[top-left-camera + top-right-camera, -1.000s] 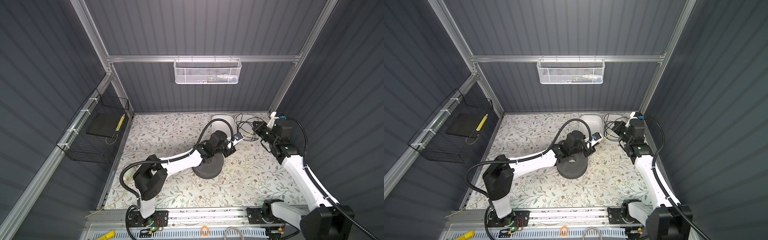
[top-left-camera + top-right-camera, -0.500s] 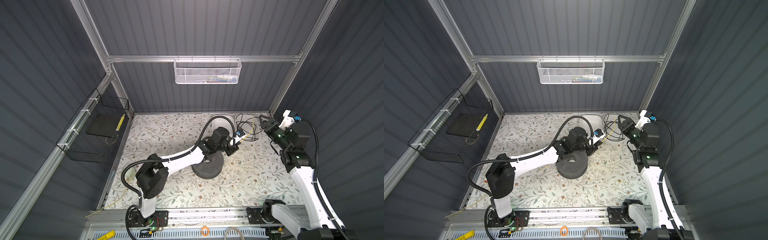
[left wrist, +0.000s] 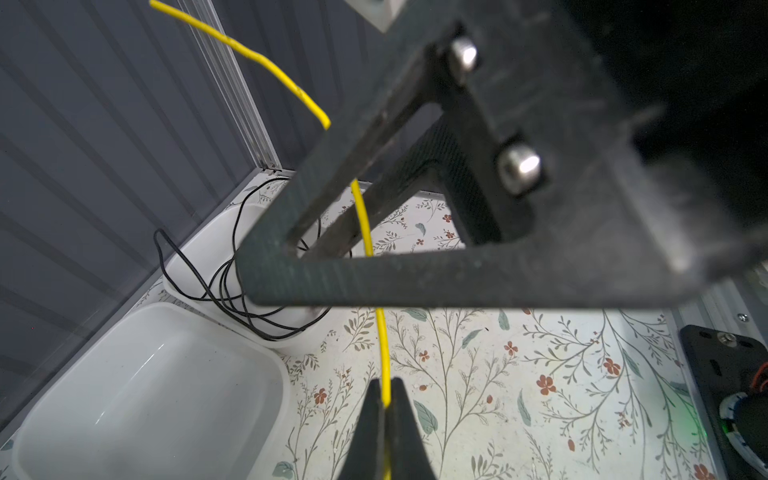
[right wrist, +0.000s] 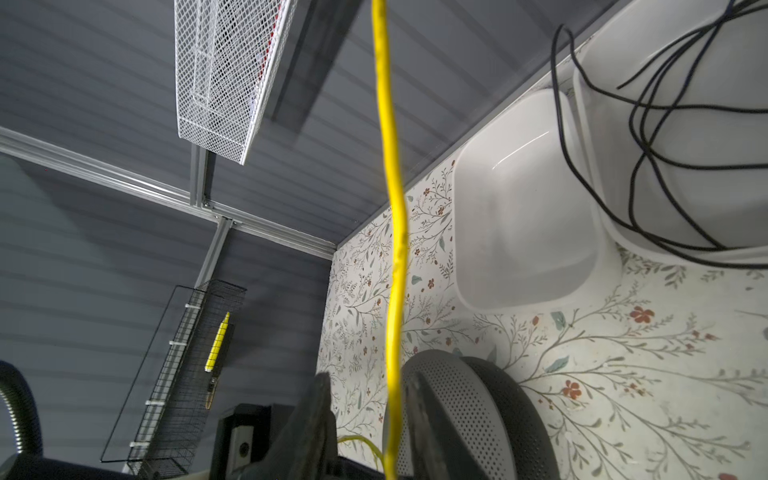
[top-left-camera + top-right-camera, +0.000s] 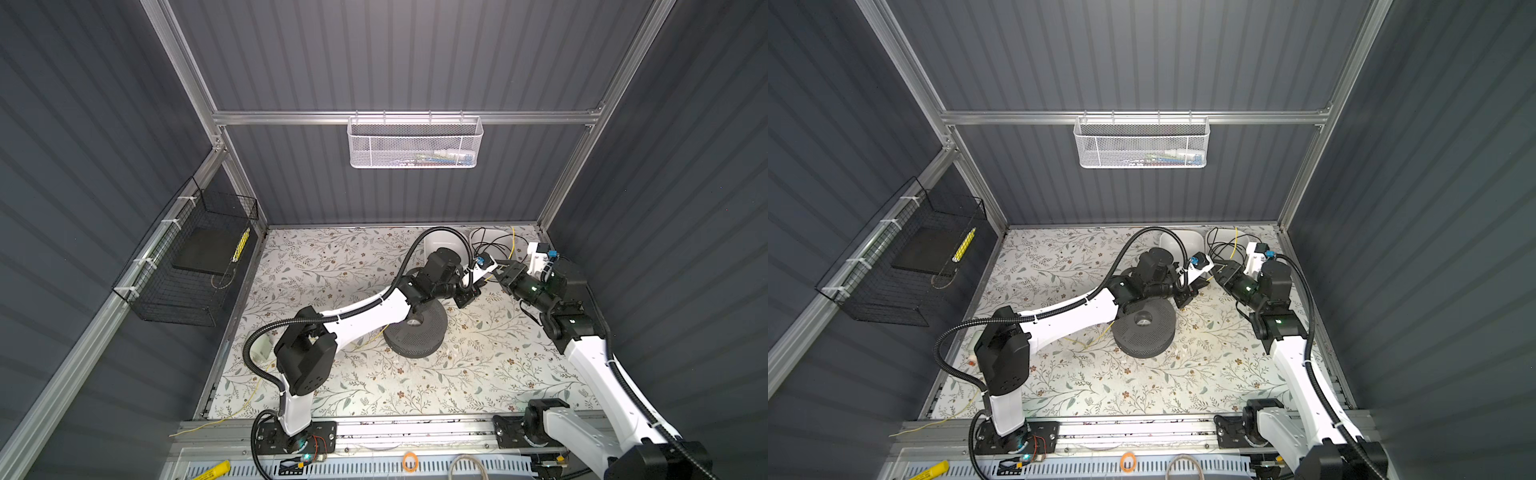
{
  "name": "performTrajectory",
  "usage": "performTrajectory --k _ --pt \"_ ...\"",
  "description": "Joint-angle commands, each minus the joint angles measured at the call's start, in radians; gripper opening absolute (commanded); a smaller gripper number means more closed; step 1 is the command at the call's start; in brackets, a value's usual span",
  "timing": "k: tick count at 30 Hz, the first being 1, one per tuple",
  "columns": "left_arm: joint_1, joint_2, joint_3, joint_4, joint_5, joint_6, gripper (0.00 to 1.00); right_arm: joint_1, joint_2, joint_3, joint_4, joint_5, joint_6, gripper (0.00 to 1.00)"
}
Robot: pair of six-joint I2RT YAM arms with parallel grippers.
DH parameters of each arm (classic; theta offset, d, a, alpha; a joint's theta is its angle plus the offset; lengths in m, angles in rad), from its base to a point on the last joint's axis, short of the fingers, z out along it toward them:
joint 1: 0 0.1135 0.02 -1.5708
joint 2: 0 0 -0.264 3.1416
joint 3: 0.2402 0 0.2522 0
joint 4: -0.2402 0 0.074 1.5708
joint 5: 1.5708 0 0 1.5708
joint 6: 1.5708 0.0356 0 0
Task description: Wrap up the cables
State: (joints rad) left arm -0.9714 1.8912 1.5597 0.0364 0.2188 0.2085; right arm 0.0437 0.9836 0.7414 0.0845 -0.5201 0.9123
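**Yellow cable (image 3: 365,224) up off the mat (image 5: 316,266), back right**

Past the grey spool (image 5: 415,332), the left gripper (image 3: 385,399) pinches it between closed tips. Just beyond, the right gripper (image 4: 368,386) stands spread, cable running free through the gap. Behind them, white tubs (image 3: 145,395).

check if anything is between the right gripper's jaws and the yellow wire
Nothing visible is. In the right wrist view the yellow wire runs through the gap of the right gripper, its jaws apart on either side. The left gripper is shut on the same wire.
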Motion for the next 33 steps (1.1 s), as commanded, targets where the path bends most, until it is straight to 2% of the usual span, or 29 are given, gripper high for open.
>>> performTrajectory --k 1,3,4,5,7,8,13,19,23,27,30,33 --pt "0.007 0.000 0.025 -0.022 0.027 -0.014 0.00 0.004 0.007 -0.001 0.052 -0.017 0.020 0.11" --pt "0.007 -0.004 0.025 -0.033 0.025 -0.009 0.00 0.006 -0.005 -0.001 0.049 -0.008 0.017 0.01" --pt "0.007 -0.006 0.025 -0.040 0.023 -0.006 0.05 0.006 -0.015 -0.001 0.040 0.008 0.010 0.00" --pt "0.008 -0.013 0.024 -0.048 0.021 -0.004 0.15 0.005 -0.021 0.004 0.027 0.024 0.001 0.00" --pt "0.008 -0.046 0.013 -0.078 0.015 -0.009 0.41 0.004 -0.031 0.028 -0.018 0.057 -0.036 0.00" --pt "0.008 -0.075 -0.001 -0.091 0.004 -0.016 0.50 0.003 -0.034 0.042 -0.034 0.071 -0.056 0.00" --pt "0.007 -0.288 -0.091 -0.197 -0.096 -0.056 0.72 -0.016 -0.010 0.098 -0.072 0.083 -0.104 0.00" --pt "0.009 -0.567 -0.297 -0.309 -0.206 -0.144 0.78 -0.047 0.032 0.165 -0.080 0.051 -0.129 0.00" --pt "0.010 -0.701 -0.467 -0.376 -0.418 -0.210 0.79 -0.077 0.073 0.246 -0.135 -0.003 -0.194 0.00" --pt "0.025 -0.805 -0.610 -0.399 -0.558 -0.306 0.83 -0.113 0.115 0.323 -0.187 -0.068 -0.247 0.00" --pt "0.040 -0.822 -0.675 -0.412 -0.552 -0.336 0.83 -0.127 0.129 0.368 -0.210 -0.094 -0.262 0.00" --pt "0.040 -0.796 -0.712 -0.390 -0.479 -0.327 0.82 -0.128 0.164 0.399 -0.220 -0.109 -0.268 0.00"
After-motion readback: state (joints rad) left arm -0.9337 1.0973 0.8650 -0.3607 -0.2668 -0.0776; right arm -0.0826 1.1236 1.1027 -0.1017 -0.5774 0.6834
